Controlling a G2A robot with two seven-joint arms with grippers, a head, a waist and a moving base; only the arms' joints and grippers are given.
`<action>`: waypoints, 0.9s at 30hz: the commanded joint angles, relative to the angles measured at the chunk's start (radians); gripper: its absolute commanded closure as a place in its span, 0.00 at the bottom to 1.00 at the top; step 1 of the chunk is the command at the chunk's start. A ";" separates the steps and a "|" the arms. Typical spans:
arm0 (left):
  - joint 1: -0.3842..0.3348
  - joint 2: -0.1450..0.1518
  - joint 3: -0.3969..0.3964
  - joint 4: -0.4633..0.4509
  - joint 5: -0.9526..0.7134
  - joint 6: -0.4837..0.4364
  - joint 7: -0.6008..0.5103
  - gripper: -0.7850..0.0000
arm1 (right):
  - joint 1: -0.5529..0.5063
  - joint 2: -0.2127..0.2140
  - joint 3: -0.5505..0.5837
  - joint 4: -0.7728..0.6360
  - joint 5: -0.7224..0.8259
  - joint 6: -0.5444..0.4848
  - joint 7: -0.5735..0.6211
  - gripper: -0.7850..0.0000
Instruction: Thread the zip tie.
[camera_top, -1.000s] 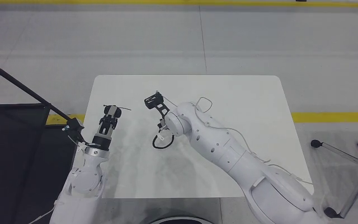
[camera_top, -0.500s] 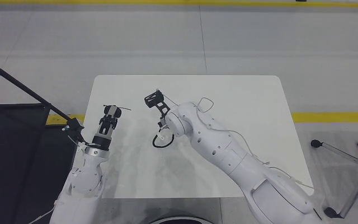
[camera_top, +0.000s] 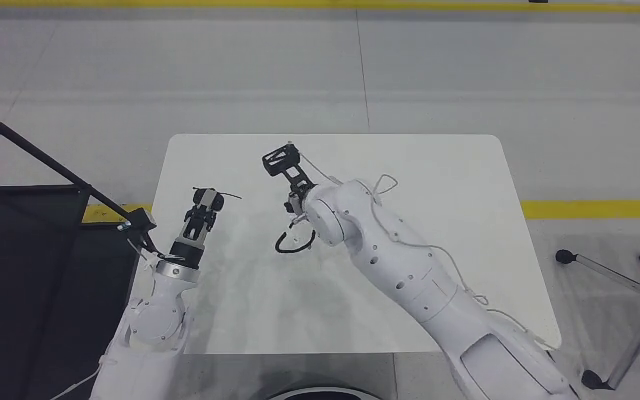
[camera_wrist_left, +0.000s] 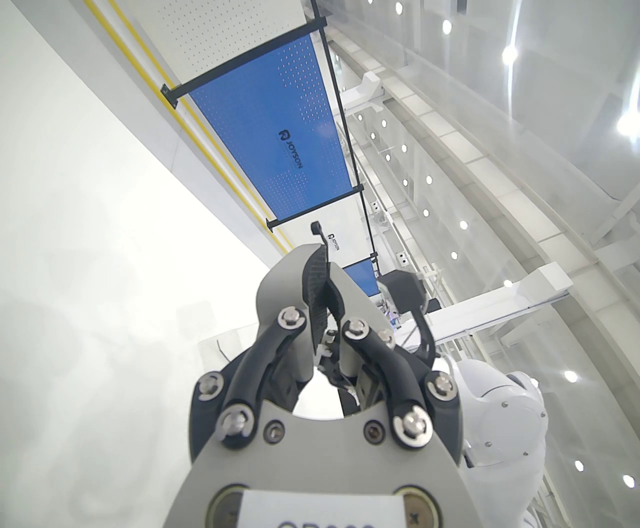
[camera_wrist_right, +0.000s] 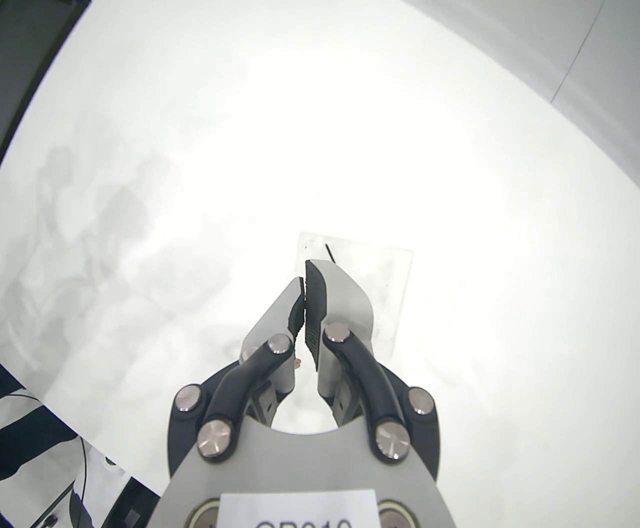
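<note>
We see the left arm low over the near left part of the white table (camera_top: 430, 190), its forearm sloping up and away from the robot. The left gripper (camera_top: 205, 198) points towards the far edge of the table. Its wrist view looks along the left gripper (camera_wrist_left: 320, 260) at a ceiling with round lamps and blue perforated panels (camera_wrist_left: 280, 135). The two grey metal fingers, on black linkage bars with bright screws, are pressed together on the zip tie (camera_wrist_left: 316, 231). This thin black strip sticks out past the tips and ends in a small blocky head. From above, the zip tie (camera_top: 226, 195) reads as a fine dark line jutting sideways from the tips, above the table.

The right arm is bulkier, smooth white shells bent at the elbow, reaching across the table's middle. The right gripper (camera_top: 282, 160) sits to the right of the left one and well apart from the tie. In the left wrist view we find it again (camera_wrist_left: 400, 290) as a dark block beyond the fingers.

The right wrist view looks down on the matte table (camera_wrist_right: 350, 125). There the right gripper (camera_wrist_right: 306, 272) has its black ribbed pads (camera_wrist_right: 315, 290) meeting at the tips, with nothing we can make out between them. Beneath lies a faint clear rectangular sheet (camera_wrist_right: 395, 280). A short black sliver (camera_wrist_right: 330, 252) lies by its edge, and we cannot tell what it is.
</note>
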 joint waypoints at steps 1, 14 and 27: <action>-0.018 0.001 0.004 0.013 -0.012 0.000 -0.030 1.00 | -0.039 0.020 0.048 -0.090 -0.033 -0.027 -0.003 1.00; -0.152 0.021 0.049 0.090 -0.045 -0.100 -0.401 1.00 | -0.339 0.132 0.409 -0.554 0.117 -0.565 -0.069 1.00; -0.218 0.023 0.082 0.094 -0.037 -0.093 -0.436 1.00 | -0.425 0.160 0.517 -0.640 0.268 -0.716 -0.117 1.00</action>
